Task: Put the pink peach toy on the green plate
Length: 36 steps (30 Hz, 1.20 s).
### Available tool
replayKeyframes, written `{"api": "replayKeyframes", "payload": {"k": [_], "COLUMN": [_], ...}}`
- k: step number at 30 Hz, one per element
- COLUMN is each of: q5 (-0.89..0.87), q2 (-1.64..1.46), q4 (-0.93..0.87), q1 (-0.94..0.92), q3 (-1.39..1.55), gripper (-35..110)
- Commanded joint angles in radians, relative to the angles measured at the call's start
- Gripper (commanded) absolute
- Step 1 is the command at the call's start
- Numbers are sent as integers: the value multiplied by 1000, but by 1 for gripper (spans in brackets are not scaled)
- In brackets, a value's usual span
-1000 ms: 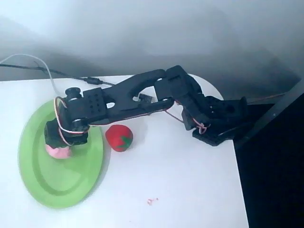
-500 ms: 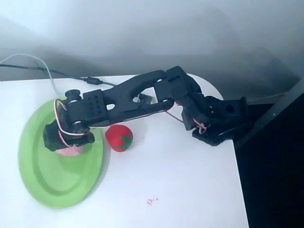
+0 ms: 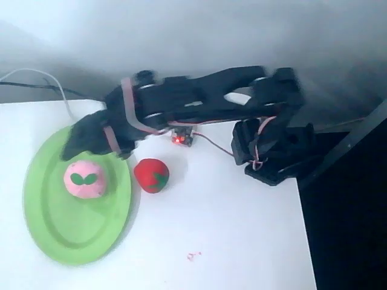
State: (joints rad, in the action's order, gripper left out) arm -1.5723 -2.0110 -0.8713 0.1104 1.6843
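Peach resting on plate, just below raised end effector, released and empty, jaw width impossible to tell through blur.

We record one arm built of matte black, blocky plastic segments. A pale pink cable loops over the section nearest the gripper, and thinner pink wires hang by the base. A small board with a red light sits beneath the forearm. Motion blur hides finer detail; we cannot confirm screws.
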Motion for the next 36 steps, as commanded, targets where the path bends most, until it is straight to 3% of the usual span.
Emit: {"api": "replayKeyframes", "payload": {"k": [1,5,12,19,27,36], "q5": [-23,25,0,-130,-169,-152], "q2": [-350,-611,-979,-1207,-1397,-1397], "q4": [0,-3,-126,-268,-264,-265], "q1": [-32,-95,-143,-141,-124,-64], "q3": [282,554,894,1170,1402,1548], "gripper": [28,0,0,0,0,0]}}
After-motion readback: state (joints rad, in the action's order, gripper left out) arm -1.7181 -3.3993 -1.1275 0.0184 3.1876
